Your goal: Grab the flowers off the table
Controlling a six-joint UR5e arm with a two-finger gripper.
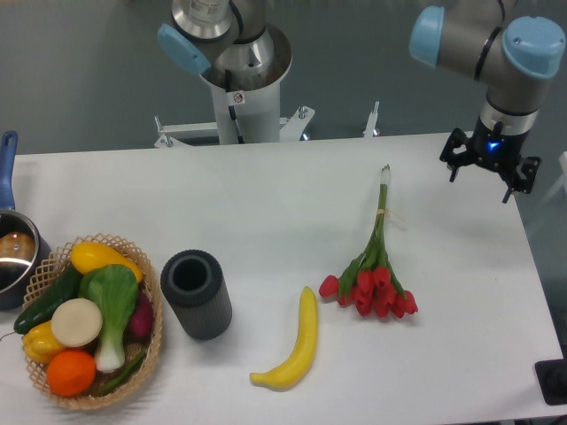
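Observation:
The flowers (376,285) lie flat on the white table (266,199), right of centre. Their red tulip heads point toward the front edge, and the tied green stems run back to a tip near the far side. My gripper (490,170) hangs above the table's far right corner, to the right of the stem tip and well apart from it. Its dark fingers are spread open, with nothing between them.
A yellow banana (293,348) lies just left of the tulip heads. A dark ribbed cylinder (195,293) stands further left. At the left edge sit a wicker basket (152,341) of vegetables and a pot (12,252). The robot base (239,80) stands behind the table.

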